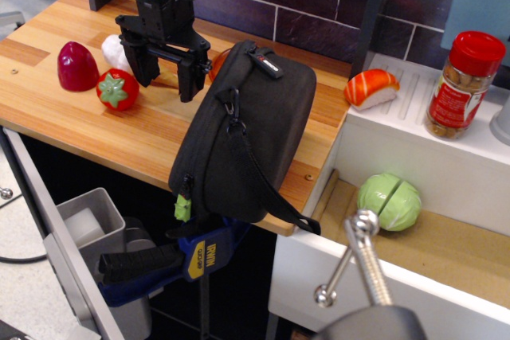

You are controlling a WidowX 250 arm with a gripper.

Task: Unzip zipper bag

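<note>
I have the gripper [169, 67] hanging just above the worktop [119, 129], beside the upper left end of the bag [247, 129], with its jaws spread wide and nothing held between them. By my reckoning the step is to reach a zipper pull on the bag's left edge. I would come down over it squarely and close only when one fingertip sits on either side, since it is small. The bag is black, a rounded rectangle, lying at the front edge of the worktop with one corner overhanging. Its strap [275, 189] runs across the top, and a green tab [183, 209] dangles below.
</note>
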